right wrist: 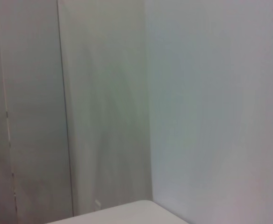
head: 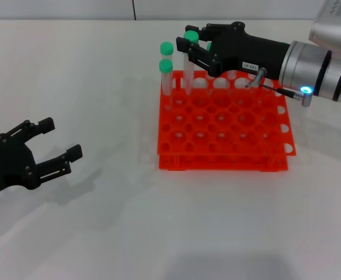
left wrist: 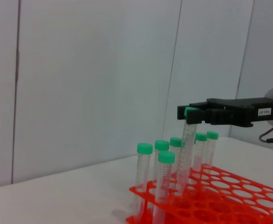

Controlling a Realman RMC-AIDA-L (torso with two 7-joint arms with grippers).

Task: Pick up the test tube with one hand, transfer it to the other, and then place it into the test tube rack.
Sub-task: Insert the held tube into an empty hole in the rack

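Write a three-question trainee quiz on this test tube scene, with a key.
1. True or false: the right gripper holds the test tube by its capped end above the test tube rack.
2. The left gripper is: A) shut on a tube; B) open, away from the rack; C) inside the rack.
3. Fill in: the tubes' caps are ____.

Key: 1 true; 2 B; 3 green.

Right gripper (head: 191, 48) fingers clamped, arm outstretched (left gripper (head: 58, 142) spread, low).
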